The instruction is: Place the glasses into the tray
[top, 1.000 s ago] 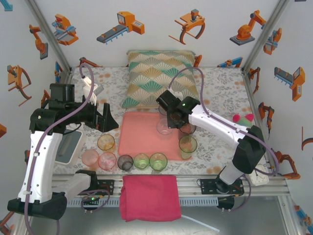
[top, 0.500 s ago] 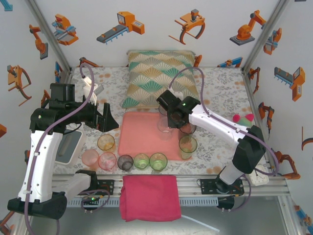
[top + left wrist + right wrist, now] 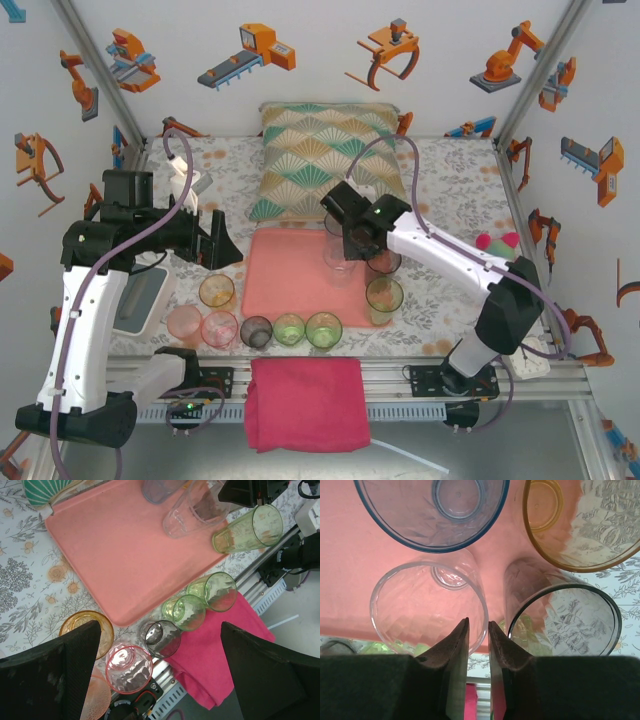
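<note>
As its rim sits between the narrowly parted fingers of the right pincer (image 3: 478, 626), a clear glass (image 3: 427, 602) stands upright on the salmon tray (image 3: 290, 275), near the tray's right edge.
A blue-rimmed glass (image 3: 432, 510) stands just beyond it on the tray, and a smoky glass (image 3: 565, 622) is close beside it. A row of pink, grey and green glasses (image 3: 256, 330) lines the desk (image 3: 450, 190) at the tray's near side, by a magenta cloth (image 3: 305, 400). The left pincer (image 3: 160, 630) hangs wide open and empty, left of the tray.

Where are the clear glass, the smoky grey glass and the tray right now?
clear glass (image 3: 420, 607), right wrist view, inner wall.
smoky grey glass (image 3: 560, 622), right wrist view, middle of its mouth.
tray (image 3: 115, 555), left wrist view, bare floor.
</note>
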